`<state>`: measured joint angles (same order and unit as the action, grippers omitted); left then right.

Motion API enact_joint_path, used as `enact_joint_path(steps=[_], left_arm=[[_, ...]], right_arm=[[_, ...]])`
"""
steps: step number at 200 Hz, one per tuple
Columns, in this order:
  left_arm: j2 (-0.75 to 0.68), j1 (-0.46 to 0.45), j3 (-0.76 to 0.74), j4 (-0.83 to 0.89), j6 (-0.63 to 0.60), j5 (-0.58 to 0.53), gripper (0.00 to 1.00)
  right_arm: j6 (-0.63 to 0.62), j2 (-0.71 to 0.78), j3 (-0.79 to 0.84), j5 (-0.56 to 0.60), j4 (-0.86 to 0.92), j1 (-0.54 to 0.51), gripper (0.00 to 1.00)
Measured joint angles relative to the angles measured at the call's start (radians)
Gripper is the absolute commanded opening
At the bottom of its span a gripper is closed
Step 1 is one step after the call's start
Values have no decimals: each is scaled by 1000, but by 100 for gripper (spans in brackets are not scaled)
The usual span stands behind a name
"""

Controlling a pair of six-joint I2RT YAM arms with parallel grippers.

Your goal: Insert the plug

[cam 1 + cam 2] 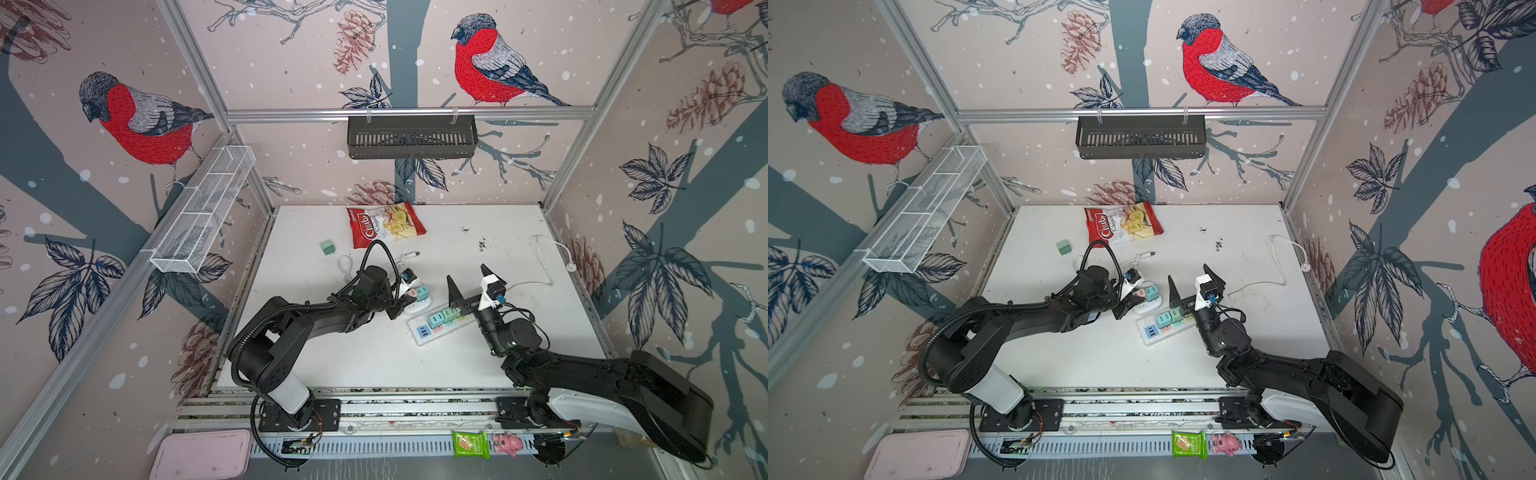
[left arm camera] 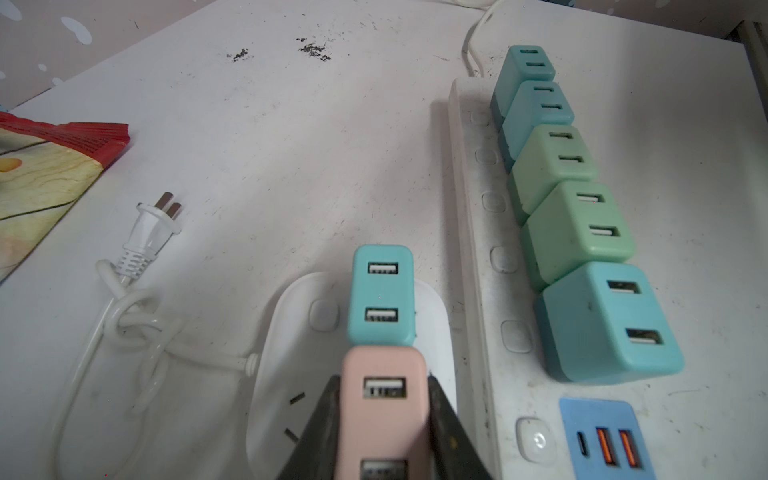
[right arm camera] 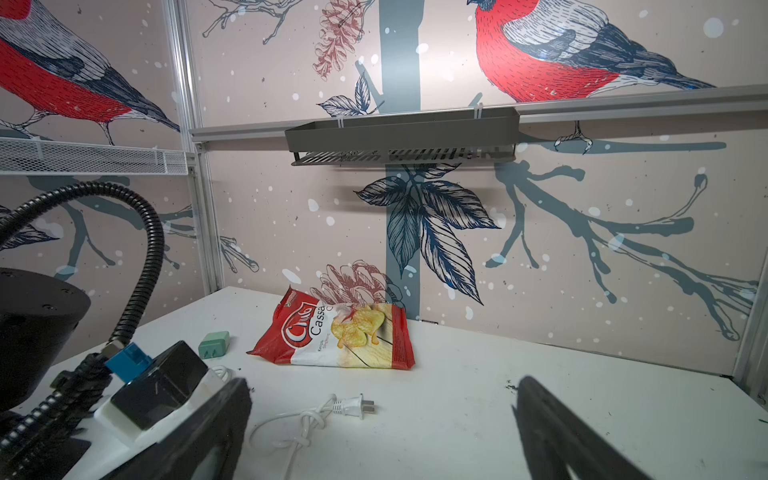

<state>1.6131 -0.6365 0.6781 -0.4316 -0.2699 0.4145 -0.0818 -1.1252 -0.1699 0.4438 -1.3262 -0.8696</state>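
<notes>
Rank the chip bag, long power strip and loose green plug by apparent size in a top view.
1. chip bag
2. long power strip, partly covered
3. loose green plug, clearly smallest

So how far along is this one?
Done: five chargers stand in the long strip, a teal charger in the oval strip. In hand: left pincer shut on the pink charger over the oval strip; whether it's seated is unclear. Remaining: a green charger lies loose near the chip bag.

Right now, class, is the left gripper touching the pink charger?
Touching. In the left wrist view the left gripper has both dark fingers pressed against the sides of the pink charger, no gap.
</notes>
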Motion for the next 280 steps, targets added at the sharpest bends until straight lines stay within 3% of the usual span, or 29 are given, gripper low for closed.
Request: enact_joint_path(steps=[89, 173, 280], left_arm=[[9, 11, 11, 15, 13, 10, 0], [47, 19, -11, -57, 78, 3, 0], [18, 17, -74, -124, 69, -27, 0]], right_arm=[[3, 1, 0, -3, 9, 2, 100], [6, 4, 0, -3, 10, 9, 100], [53, 11, 0, 2, 16, 27, 100]])
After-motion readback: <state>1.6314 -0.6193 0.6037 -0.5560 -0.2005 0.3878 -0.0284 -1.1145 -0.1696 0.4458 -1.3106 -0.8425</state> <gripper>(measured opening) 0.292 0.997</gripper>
